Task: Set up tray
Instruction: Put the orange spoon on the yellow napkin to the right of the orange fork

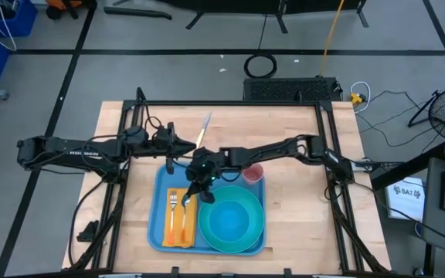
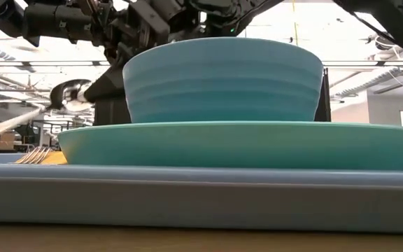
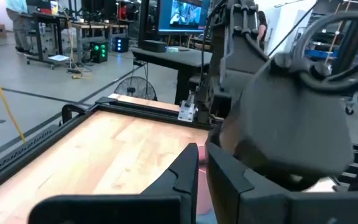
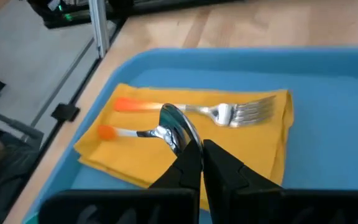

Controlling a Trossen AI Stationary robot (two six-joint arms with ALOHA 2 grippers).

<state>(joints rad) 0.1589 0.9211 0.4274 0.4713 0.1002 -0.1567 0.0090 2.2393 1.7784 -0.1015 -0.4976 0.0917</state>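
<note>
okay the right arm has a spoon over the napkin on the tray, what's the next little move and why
Probably lower it and let go. The right gripper is shut on the spoon, held just above the yellow napkin beside the fork on the tray, so the spoon seems about where it belongs.

Both arms reached inward toward the table's centre; the right gripper pointed downward, fingers together, and the left gripper stood nearly closed.

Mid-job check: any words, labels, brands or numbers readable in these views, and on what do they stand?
Left arm: white lettering along its link, too small to read.
White sheet right of the table: dark print, too blurred to read.
Tray, plate, bowl, napkin, fork, spoon: no text visible.
</note>
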